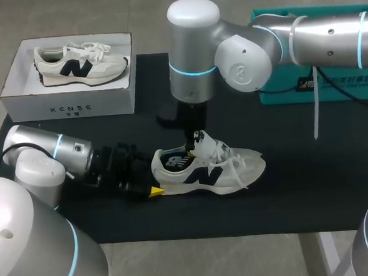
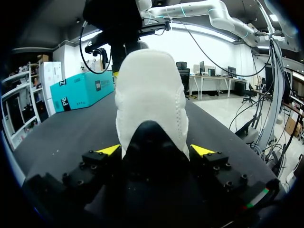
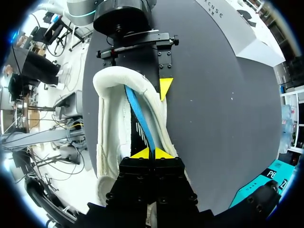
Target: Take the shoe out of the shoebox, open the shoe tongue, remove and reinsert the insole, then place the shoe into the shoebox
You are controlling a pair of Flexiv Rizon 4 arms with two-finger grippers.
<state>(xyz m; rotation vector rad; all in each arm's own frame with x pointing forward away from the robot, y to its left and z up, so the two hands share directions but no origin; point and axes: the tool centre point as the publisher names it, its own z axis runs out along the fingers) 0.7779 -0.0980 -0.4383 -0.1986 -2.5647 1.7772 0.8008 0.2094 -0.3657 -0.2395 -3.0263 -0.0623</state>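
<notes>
Black mat (image 1: 300, 199) bears 1 cream shoe (image 1: 214, 170) — navy-marked, white-laced.

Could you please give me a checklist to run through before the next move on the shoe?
1. Heel hold: the left claw clamps the shoe from both sides: ok.
2. Pinch: the right claw is shut on a thin blue strip inside the shoe: ok.
3. That strip is the insole, not the tongue: cannot tell.
4. The shoe stands sole-down on the black mat: ok.
5. The shoebox is open: ok; a second shoe lies in it.
</notes>
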